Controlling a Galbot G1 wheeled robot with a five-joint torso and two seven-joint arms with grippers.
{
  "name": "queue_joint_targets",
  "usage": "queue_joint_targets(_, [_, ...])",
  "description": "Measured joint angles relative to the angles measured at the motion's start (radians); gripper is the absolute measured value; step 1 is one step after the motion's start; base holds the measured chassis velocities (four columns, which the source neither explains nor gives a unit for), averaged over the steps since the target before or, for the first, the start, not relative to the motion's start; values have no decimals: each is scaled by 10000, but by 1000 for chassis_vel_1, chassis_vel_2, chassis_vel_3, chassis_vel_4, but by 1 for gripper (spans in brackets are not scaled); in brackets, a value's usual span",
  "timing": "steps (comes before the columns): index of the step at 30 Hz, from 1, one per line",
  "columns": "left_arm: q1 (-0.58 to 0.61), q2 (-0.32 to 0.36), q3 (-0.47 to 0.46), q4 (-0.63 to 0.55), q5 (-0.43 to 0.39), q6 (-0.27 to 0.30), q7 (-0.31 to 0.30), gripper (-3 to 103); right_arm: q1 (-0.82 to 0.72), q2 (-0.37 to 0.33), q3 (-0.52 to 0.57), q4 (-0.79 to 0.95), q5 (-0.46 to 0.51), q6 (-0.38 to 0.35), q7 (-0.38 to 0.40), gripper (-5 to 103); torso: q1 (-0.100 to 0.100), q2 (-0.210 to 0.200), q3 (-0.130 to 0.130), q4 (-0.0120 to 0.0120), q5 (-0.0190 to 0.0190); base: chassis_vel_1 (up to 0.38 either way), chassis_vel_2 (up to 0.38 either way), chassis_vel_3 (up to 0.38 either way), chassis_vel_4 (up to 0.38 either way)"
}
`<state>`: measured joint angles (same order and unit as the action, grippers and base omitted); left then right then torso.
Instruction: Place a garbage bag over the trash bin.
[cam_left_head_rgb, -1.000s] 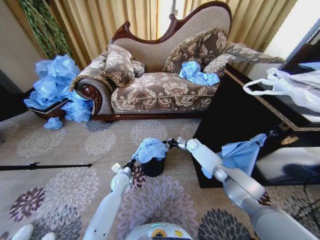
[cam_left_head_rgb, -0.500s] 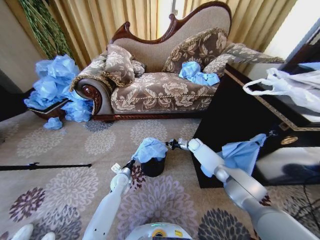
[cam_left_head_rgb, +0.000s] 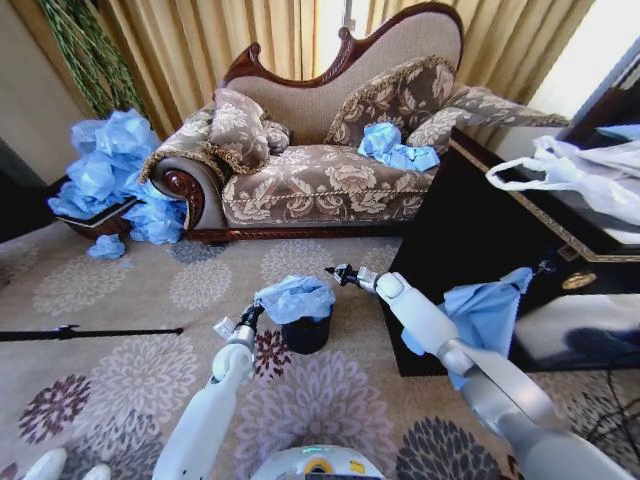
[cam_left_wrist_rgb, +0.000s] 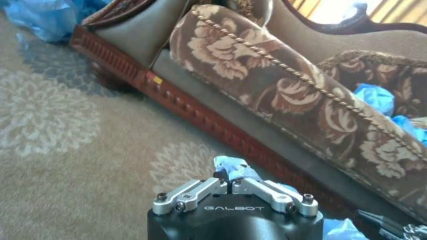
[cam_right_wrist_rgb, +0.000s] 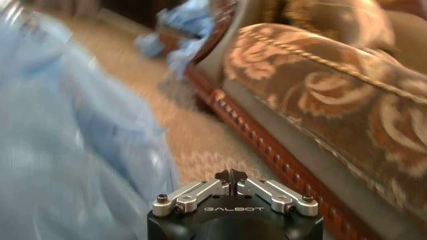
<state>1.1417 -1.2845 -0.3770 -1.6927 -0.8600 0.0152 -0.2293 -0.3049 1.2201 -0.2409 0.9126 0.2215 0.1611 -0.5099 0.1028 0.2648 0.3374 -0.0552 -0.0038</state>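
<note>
Light-blue crinkled plastic, the garbage bag (cam_left_head_rgb: 295, 297), lies bunched over the top of the trash bin (cam_left_head_rgb: 305, 335), a small black cylinder standing on the floral carpet (cam_left_head_rgb: 120, 300). The bag covers the rim and hangs a little down the bin's upper wall; the lower wall is bare.

Left gripper (cam_left_head_rgb: 249, 314): at the bag's edge on the robot's left side of the bin. In the left wrist view the left gripper (cam_left_wrist_rgb: 231, 176) has its fingers drawn together, and a small fold of blue plastic is pinched at their tips.

Right gripper (cam_left_head_rgb: 338, 271): just beyond the bag's far right edge, near it but apart from it as far as the head view shows. In the right wrist view the right gripper (cam_right_wrist_rgb: 231, 176) has its fingertips closed against each other with nothing seen between them; a blurred blue sheet (cam_right_wrist_rgb: 73, 140) lies to one side of the fingers.

Ahead of both sets of fingers runs the patterned sofa (cam_left_head_rgb: 330, 180) with its dark wooden base rail.
</note>
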Motion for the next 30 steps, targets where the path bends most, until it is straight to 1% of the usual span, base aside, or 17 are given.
queue_joint_targets(1, [55, 6, 3, -86, 28, -10, 2, 0, -172, -156, -240, 510, 956, -681, 467, 0, -1, 0, -1, -5, 2, 0, 0, 0, 0])
queue_joint_targets(2, [116, 4, 26, -124, 88, -14, -1, 0, -550, -432, -653, 1770, 2886, -2363, 1743, 0, -1, 0, 0, -5, 5, 0, 0, 0, 0])
queue_joint_targets(3, [113, -12, 52, -122, 113, -15, -18, 0, -793, -512, -778, 2535, 4094, -3403, 2553, 0, -1, 0, -1, -5, 2, 0, 0, 0, 0])
queue_joint_targets(4, [89, -24, 73, -87, 122, -17, -41, 0, -977, -543, -812, 3061, 5005, -4178, 3234, 0, -1, 0, -1, 0, 2, 0, 0, 0, 0])
queue_joint_targets(5, [89, -24, 73, -87, 122, -17, -41, 0, -977, -543, -812, 3061, 5005, -4178, 3234, 0, -1, 0, -1, 0, 2, 0, 0, 0, 0])
queue_joint_targets(6, [16, -46, 107, 30, 143, -20, -80, 0, -1242, -525, -802, 3758, 6371, -5308, 4356, 0, -2, 0, -1, 3, 2, 0, 0, 0, 0])
queue_joint_targets(7, [-59, -68, 146, 127, 156, -21, -93, 0, -1383, -439, -751, 4041, 7071, -5812, 4931, 0, -2, 0, -1, 0, -1, 0, 0, 0, 0])
queue_joint_targets(8, [-59, -68, 146, 127, 156, -21, -93, 0, -1383, -439, -751, 4041, 7071, -5812, 4931, 0, -2, 0, -1, 0, -1, 0, 0, 0, 0])
queue_joint_targets(9, [-142, -86, 180, 217, 169, -21, -108, 0, -1465, -314, -684, 4138, 7474, -6053, 5302, 0, -2, 0, -1, 0, 0, 0, 0, 0, 0])
queue_joint_targets(10, [-255, -107, 219, 317, 198, -23, -115, 0, -1506, -117, -599, 4081, 7640, -6112, 5541, 0, -1, 0, -1, -3, 3, 0, 0, 0, 0])
queue_joint_targets(12, [-318, -116, 245, 360, 207, -23, -118, 0, -1496, 29, -544, 3935, 7634, -6105, 5596, 0, -1, 0, -1, -1, 2, 0, 0, 0, 0])
queue_joint_targets(13, [-376, -121, 268, 395, 208, -23, -129, 0, -1434, 177, -504, 3701, 7589, -6067, 5606, 0, -1, 0, 0, -1, 2, 0, 0, 0, 0])
queue_joint_targets(16, [-391, -116, 283, 399, 208, -23, -130, 0, -1347, 272, -452, 3526, 7516, -5965, 5588, 0, -1, 0, 0, 1, 2, 0, 0, 0, 0])
queue_joint_targets(22, [-363, -81, 263, 363, 184, -10, -133, 0, -1217, 81, -272, 3688, 7455, -5886, 5508, 0, -1, 0, 0, -3, 3, 0, 0, 0, 0])
queue_joint_targets(25, [-384, -81, 250, 398, 165, -7, -124, 0, -993, 19, -268, 3809, 7652, -6005, 5494, 0, -1, 0, -1, -4, 3, 0, 0, 0, 0])
queue_joint_targets(28, [-433, -87, 259, 473, 161, -3, -117, 0, -625, 221, -311, 3581, 7905, -6125, 5529, 0, -1, 0, -1, -2, 2, 0, 0, 0, 0])
queue_joint_targets(30, [-537, -107, 279, 619, 160, 0, -113, 0, -208, 422, -632, 3244, 8328, -6484, 5534, 0, -1, 0, 0, 4, 3, 0, 0, 0, 0])
